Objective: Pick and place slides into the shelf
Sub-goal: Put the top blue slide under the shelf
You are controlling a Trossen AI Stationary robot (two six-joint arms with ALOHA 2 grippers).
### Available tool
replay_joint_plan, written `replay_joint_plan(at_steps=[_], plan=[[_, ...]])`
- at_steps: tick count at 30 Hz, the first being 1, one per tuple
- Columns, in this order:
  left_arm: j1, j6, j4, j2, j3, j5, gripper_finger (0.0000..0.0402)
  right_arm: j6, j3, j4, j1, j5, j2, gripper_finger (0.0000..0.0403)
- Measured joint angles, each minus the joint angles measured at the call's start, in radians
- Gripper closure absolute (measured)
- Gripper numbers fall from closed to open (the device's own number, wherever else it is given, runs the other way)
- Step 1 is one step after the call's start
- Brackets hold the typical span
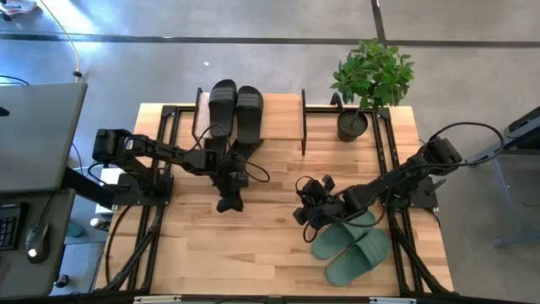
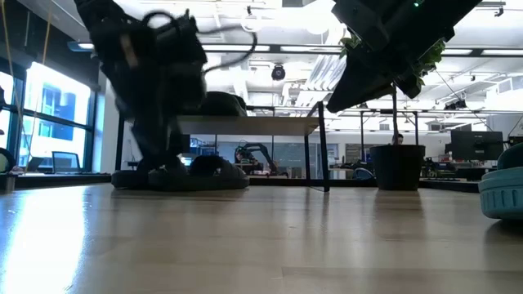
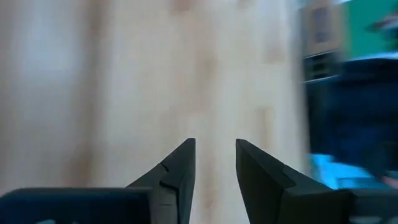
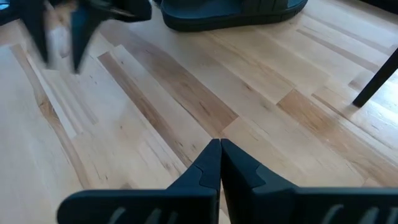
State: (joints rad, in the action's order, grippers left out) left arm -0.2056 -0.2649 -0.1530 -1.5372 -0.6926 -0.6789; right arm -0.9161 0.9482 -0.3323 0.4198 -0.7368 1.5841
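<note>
A black pair of slides [image 1: 236, 110] lies on top of the shelf [image 1: 283, 118], and another black slide [image 2: 184, 175] sits under it. The green pair [image 1: 353, 245] waits well in front of the shelf, beside the right gripper [image 1: 305, 211], whose fingers are pressed together and empty. The left gripper [image 1: 228, 203] hovers just in front of the shelf, fingers slightly parted, holding nothing.

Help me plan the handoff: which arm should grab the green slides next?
Probably the right. The right gripper, jaws shut, sits beside the green slides. The left gripper, jaws parted and empty, is farther away, near the shelf.
</note>
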Motion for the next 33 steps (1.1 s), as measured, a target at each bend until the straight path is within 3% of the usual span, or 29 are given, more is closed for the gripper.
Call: replay_joint_plan(at_steps=[4, 9, 16, 20, 27, 33], plan=[[0.053, -0.111, 0.215, 0.004, 0.0, -0.107, 0.0309, 0.0, 0.0, 0.0, 0.0, 0.007, 0.0, 0.0403], [0.146, -0.23, 0.459, 0.005, -0.01, -0.104, 0.0336, 0.0, 0.0, -0.001, 0.0, 0.011, 0.0, 0.0403], [0.272, -0.238, 0.461, 0.005, -0.177, 0.011, 0.0377, 0.02, 0.0, -0.001, 0.0, 0.013, 0.0, 0.0403], [0.309, -0.184, 0.311, 0.027, -0.312, 0.089, 0.0397, 0.059, 0.0, -0.001, 0.0, 0.044, -0.001, 0.0403], [0.312, -0.013, -0.248, 0.126, -0.612, 0.434, 0.0396, 0.181, 0.0, 0.003, 0.034, 0.056, -0.059, 0.0403], [0.311, 0.061, -0.347, 0.286, -0.75, 0.564, 0.0399, 0.266, 0.0, -0.005, 0.076, 0.029, -0.123, 0.0403]])
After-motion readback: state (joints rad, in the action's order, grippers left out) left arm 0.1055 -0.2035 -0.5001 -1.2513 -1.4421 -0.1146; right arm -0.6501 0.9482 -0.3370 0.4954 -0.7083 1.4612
